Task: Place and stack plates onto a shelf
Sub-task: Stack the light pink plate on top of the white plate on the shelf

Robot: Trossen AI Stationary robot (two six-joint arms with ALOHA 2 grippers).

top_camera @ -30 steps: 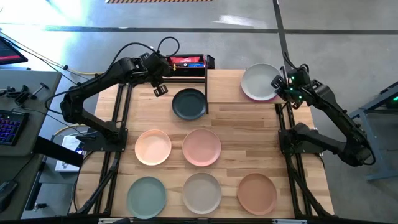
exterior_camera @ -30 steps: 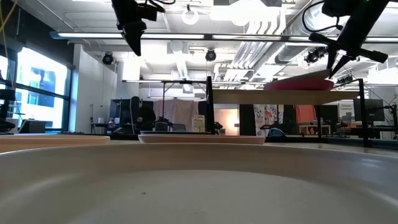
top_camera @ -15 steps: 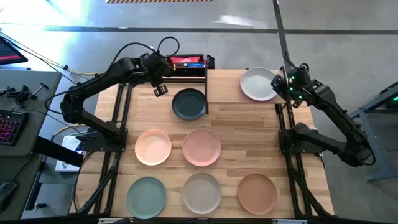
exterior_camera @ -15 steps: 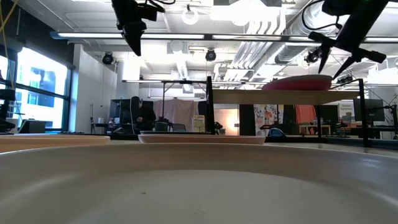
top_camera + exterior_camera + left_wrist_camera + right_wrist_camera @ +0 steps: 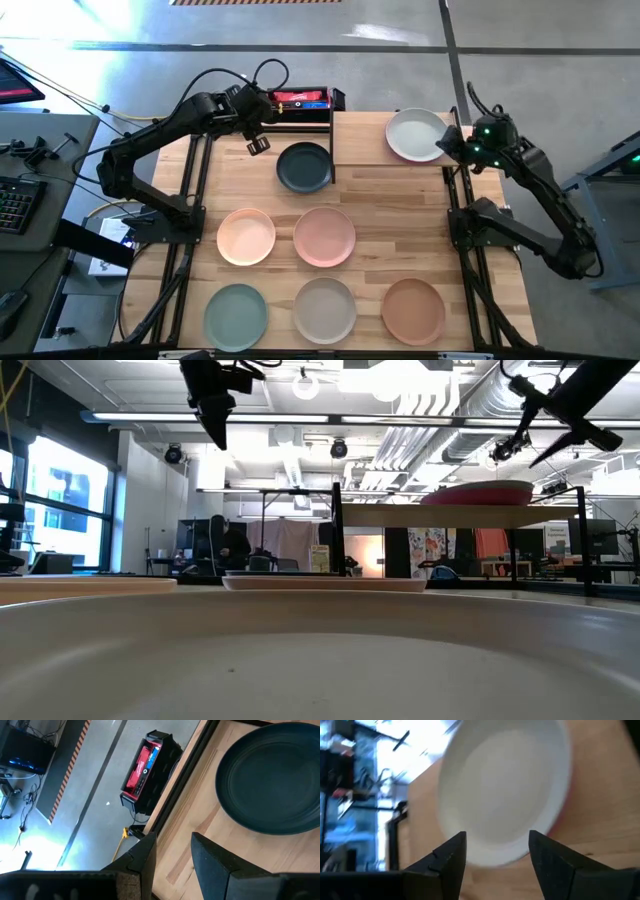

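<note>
A white-grey plate lies on a magenta plate, which rests on the light-wood shelf at the table's far right. My right gripper is open and empty, just off the stack's right rim; the white-grey plate fills its wrist view. My left gripper hovers open and empty left of the charcoal plate, which lies flat on the tabletop beside the shelf's left post and also shows in the left wrist view.
Peach and pink plates lie mid-table. Sage green, beige-grey and tan brown plates lie along the near edge. A black-and-red box stands past the far edge.
My right gripper has opened and let go of the white-grey plate, which has settled flat on the magenta plate on the shelf. The gripper has then drawn back toward the table's right edge and risen.
</note>
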